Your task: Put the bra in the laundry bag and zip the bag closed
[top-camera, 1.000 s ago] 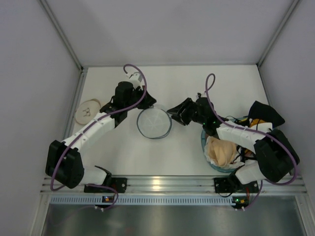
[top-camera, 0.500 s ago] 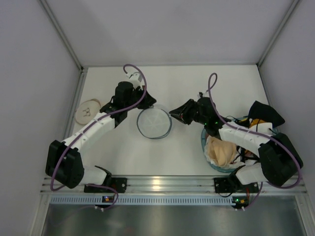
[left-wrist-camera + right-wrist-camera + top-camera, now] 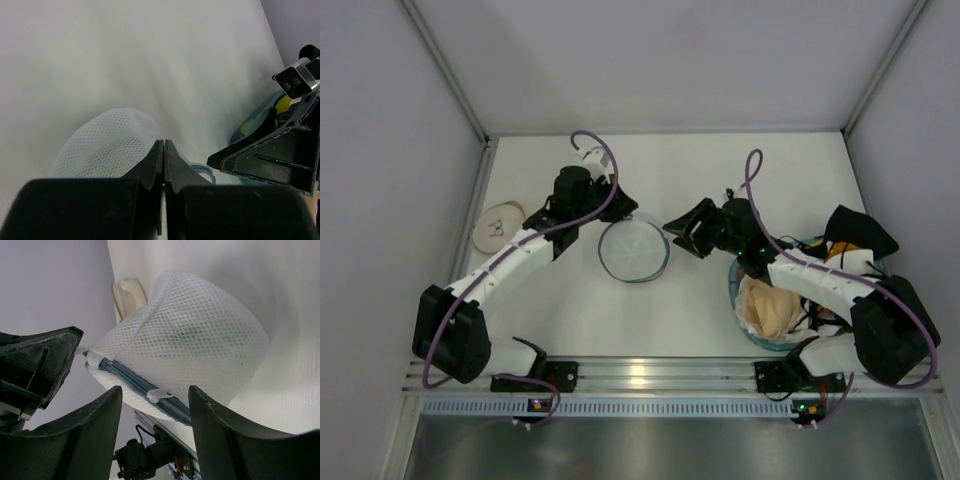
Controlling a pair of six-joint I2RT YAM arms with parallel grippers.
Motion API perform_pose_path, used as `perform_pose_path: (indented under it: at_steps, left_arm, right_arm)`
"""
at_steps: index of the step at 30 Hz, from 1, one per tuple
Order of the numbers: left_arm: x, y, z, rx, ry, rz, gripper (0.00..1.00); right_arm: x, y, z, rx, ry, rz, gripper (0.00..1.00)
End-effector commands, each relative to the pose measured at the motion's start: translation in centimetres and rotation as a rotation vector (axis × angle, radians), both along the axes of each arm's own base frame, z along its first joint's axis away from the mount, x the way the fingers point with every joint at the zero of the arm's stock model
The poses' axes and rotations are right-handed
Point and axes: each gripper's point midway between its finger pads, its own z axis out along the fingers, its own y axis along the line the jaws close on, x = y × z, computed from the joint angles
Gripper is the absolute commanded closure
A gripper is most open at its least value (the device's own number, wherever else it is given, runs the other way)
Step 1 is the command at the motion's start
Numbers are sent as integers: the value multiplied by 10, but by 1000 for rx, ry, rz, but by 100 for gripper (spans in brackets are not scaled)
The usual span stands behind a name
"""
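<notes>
The bag stands near the middle of the table, between the two arms, its round mesh face up in the top view. From the right wrist it shows as a white mesh drum with a blue zipper running along its lower edge and a white pull on it. The left gripper is at the bag's far left rim with its fingers pressed flat together, no gap between them. In the right wrist view a thin white tab runs from the zipper's end to its tip, so it seems to pinch the bag there. The right gripper is just beside the bag's right rim with its fingers partly open. The pull sits in the gap between them, but whether either finger touches it cannot be told. A blue basket stands at the right, just beside the right arm, with a beige garment heaped in it and a black garment at its far side. A beige disc lies near the left wall, well apart from the bag.
</notes>
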Motion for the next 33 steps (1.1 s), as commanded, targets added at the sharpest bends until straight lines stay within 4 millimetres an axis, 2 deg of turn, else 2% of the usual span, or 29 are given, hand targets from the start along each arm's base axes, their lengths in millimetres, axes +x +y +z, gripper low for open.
perform_pose_path:
  at_steps: [1, 10, 16, 19, 24, 33]
  left_arm:
    - [4, -7, 24, -49, -86, -17, 100]
    - [5, -7, 24, -51, -84, -11, 100]
    - [4, -6, 23, -51, -84, -11, 100]
    - [4, -6, 23, -48, -84, -10, 100]
    - [4, -7, 22, -50, -83, -14, 100]
    - [5, -7, 21, -52, -79, -8, 100]
  right_arm:
    - [0, 12, 6, 45, -14, 28, 43]
    - [1, 20, 20, 89, -34, 46, 48]
    - [2, 21, 31, 110, -55, 44, 59]
    - [3, 21, 28, 113, -53, 40, 64]
    - [3, 21, 30, 115, -61, 41, 80]
    - [2, 20, 32, 99, -76, 49, 96]
